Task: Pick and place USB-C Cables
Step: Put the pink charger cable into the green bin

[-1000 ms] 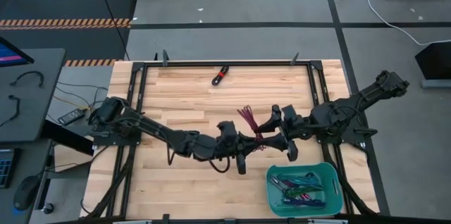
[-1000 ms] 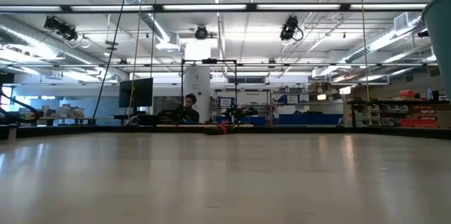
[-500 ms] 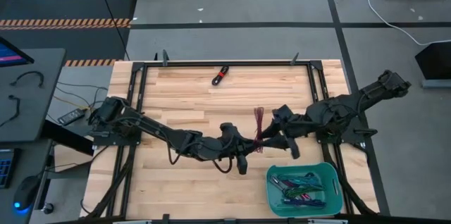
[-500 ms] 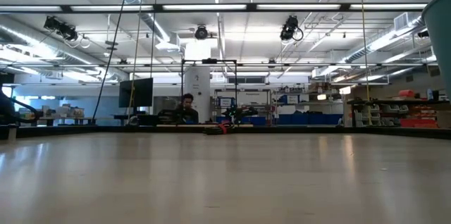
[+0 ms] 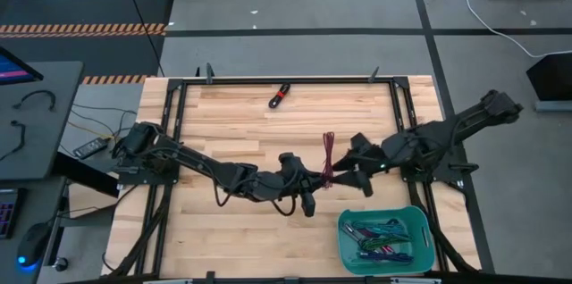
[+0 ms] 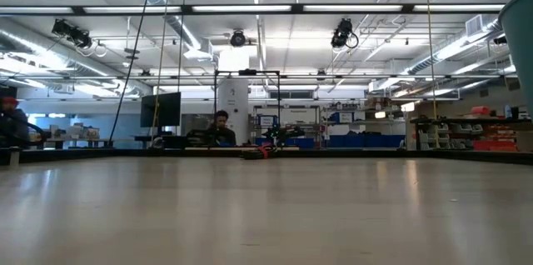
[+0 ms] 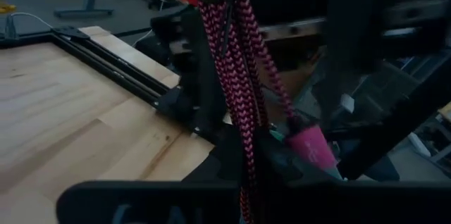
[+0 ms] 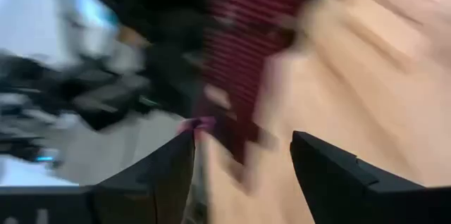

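Note:
A magenta-and-black braided cable bundle (image 5: pixel 328 154), bound by a black tie (image 7: pixel 224 9), is held above the middle of the table. My left gripper (image 5: pixel 315 180) reaches in from the left and is shut on it. My right gripper (image 5: pixel 345 175) hovers just to the right of the bundle, open; in its blurred wrist view the bundle (image 8: pixel 239 69) lies ahead of its fingertips (image 8: pixel 243 160). A red-black cable (image 5: pixel 280 95) lies flat near the far edge. Several cables (image 5: pixel 380 235) lie in the teal bin (image 5: pixel 420 226). My left gripper pinches the magenta bundle between its two fingers near one end (image 7: pixel 248 171), beside a magenta connector (image 7: pixel 310 146). The fingers come level from the table's left and lie across the bundle. The bundle is lifted clear and reaches from the fingers toward the far edge.
The teal bin sits at the near right corner, and its wall shows at the low view's right edge (image 6: pixel 520 65). Black frame rails (image 5: pixel 174 141) run along the table's sides. Bare wood (image 5: pixel 232 123) lies between the arms and the far edge. People show in the room behind (image 6: pixel 221 127).
The magenta bundle's strands, fanned out and tilted toward the left a second ago, have drawn together into one narrow strip pointing at the far edge. My left gripper has stayed nearly in place. My right gripper's blurred wrist view shows it moving.

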